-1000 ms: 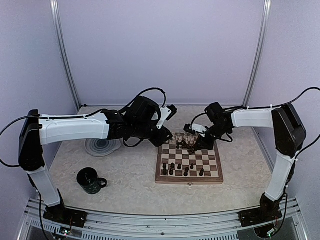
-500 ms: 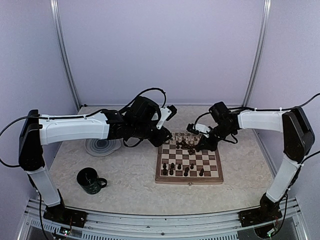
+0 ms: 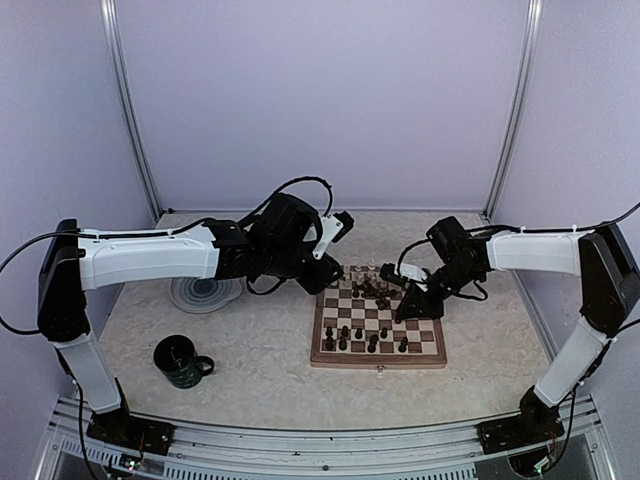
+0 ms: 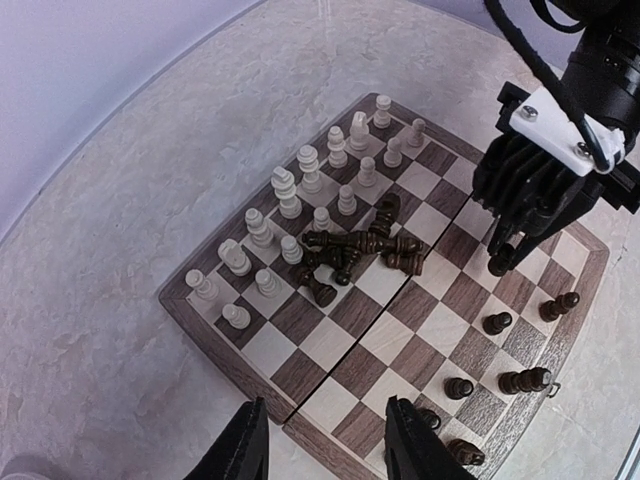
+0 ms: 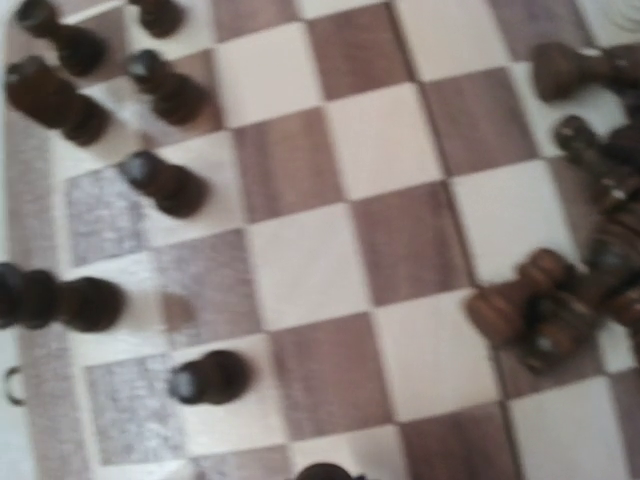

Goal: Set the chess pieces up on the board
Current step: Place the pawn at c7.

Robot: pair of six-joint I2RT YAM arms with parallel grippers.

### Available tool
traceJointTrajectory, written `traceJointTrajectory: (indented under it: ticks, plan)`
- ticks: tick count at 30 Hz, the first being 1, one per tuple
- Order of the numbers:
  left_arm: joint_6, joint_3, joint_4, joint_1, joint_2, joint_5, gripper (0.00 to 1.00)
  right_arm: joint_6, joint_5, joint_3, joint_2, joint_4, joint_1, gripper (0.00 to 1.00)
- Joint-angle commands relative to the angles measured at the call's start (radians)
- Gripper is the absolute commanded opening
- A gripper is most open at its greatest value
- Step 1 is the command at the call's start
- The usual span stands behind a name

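The board [image 3: 378, 357] lies at centre right. Cream chess pieces [image 4: 300, 195] stand in two rows along its far side. A heap of dark chess pieces [image 4: 360, 245] lies tipped over near them, and several dark pieces [image 4: 498, 322] stand on the near rows. My right gripper [image 3: 410, 308] hangs low over the board's right half, also seen in the left wrist view [image 4: 503, 258], shut on a dark piece [image 4: 498, 264]. That piece's top shows at the bottom edge of the right wrist view [image 5: 330, 472]. My left gripper [image 4: 325, 445] is open and empty above the board's left edge.
A dark mug [image 3: 181, 360] stands at the near left. A round grey swirl plate [image 3: 205, 293] lies left of the board, partly under the left arm. Bare squares [image 5: 300, 270] lie between the heap and the standing dark pieces.
My right gripper has moved from the dark heap at the far side of the board toward its near right, carrying a dark piece. The left arm has not moved.
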Motion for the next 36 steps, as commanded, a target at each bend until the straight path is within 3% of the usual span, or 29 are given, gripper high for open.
traceJointTrajectory:
  ticks: [1, 20, 29, 36]
  plan:
    - [0.012, 0.024, -0.016, -0.002, 0.016, -0.015, 0.41, -0.054, -0.102, -0.025, -0.015, -0.051, 0.023, 0.04]
    - [0.022, 0.029, -0.030, -0.006, 0.019, -0.027, 0.41, -0.087, -0.073, -0.051, 0.023, -0.076, 0.030, 0.05]
    - [0.022, 0.031, -0.033, -0.006, 0.019, -0.027, 0.40, -0.079, -0.048, -0.053, 0.035, -0.057, 0.030, 0.09]
    - [0.024, 0.030, -0.036, -0.009, 0.019, -0.027, 0.41, -0.066, -0.058, -0.044, 0.029, -0.054, 0.030, 0.18]
